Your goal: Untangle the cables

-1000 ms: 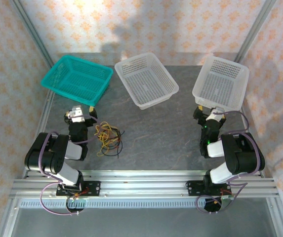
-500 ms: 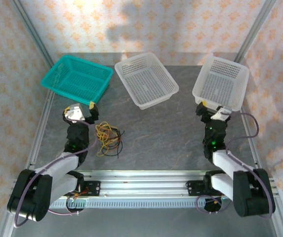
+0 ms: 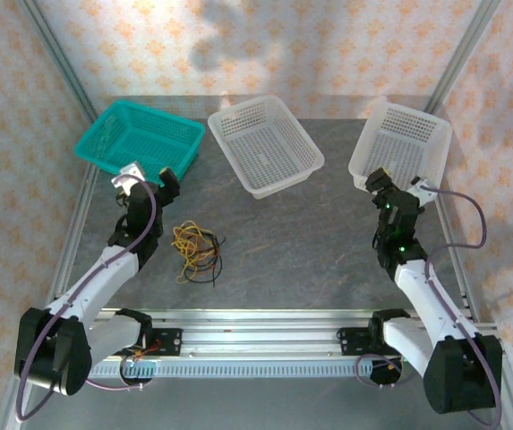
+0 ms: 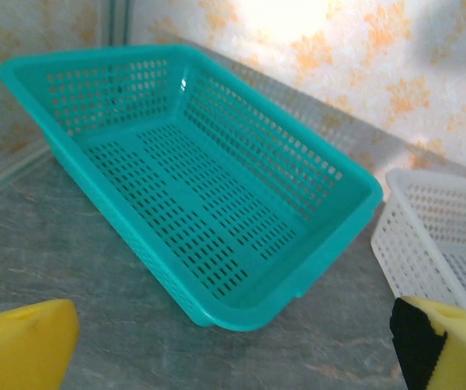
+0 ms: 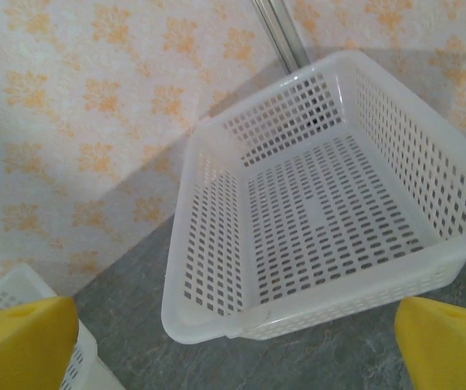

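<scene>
Walls all around are cream wallpaper with little orange flower prints, silver metal posts in the back corners. Table is dark grey, kinda stone-looking. Bright light patch up on the back wall.

I can read no text, label, brand, number or sign on anything in view.
</scene>
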Robot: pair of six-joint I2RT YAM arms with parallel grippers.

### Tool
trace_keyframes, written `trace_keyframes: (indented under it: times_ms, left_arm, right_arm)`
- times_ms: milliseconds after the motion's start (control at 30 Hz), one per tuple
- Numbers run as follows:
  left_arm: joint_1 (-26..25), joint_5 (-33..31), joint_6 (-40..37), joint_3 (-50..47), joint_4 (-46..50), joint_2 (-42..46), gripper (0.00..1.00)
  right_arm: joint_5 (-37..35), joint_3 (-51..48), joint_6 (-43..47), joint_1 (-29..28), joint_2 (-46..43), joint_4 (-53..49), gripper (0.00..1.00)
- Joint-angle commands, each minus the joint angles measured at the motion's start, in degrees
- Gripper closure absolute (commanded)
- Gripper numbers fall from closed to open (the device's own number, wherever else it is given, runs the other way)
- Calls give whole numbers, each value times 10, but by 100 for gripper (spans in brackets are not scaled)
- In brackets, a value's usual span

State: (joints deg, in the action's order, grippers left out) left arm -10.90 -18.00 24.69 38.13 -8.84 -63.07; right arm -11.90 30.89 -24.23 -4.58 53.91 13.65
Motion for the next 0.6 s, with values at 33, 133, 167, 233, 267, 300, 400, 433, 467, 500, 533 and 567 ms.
trace_keyframes:
  times_ms: [33, 133, 167, 233, 267, 300, 400, 433, 467, 500, 533, 567]
  left_arm:
    - [-2, 72, 16, 103, 137, -55, 1]
    - [-2, 104, 12, 162, 176, -110, 1]
    - [-1, 115, 11, 176, 183, -129, 0]
    - [1, 130, 9, 212, 198, -169, 0]
    - [2, 138, 8, 231, 207, -190, 1]
    - [4, 144, 6, 249, 214, -207, 0]
    - [11, 170, 4, 300, 228, -264, 0]
    - [13, 174, 3, 316, 230, -280, 0]
    - [15, 175, 3, 332, 235, -297, 0]
    - [16, 175, 2, 349, 240, -311, 0]
    - [17, 174, 0, 368, 246, -328, 0]
    - [19, 172, -4, 387, 253, -344, 0]
  right_arm:
    - [49, 28, -42, -2, 4, -82, 0]
    - [141, 44, -11, -2, 15, -81, 2]
    - [167, 58, -7, -2, 28, -92, 4]
    - [203, 87, -7, -2, 59, -116, 7]
    - [216, 101, -6, -4, 77, -129, 7]
    - [225, 114, -6, -9, 92, -139, 7]
    - [239, 138, -2, -33, 131, -147, 7]
    - [241, 142, -1, -46, 134, -143, 7]
    - [243, 148, -1, -59, 154, -140, 7]
    - [246, 151, 1, -71, 163, -137, 8]
    - [246, 158, 0, -86, 172, -135, 8]
    - [246, 165, -1, -100, 182, -133, 8]
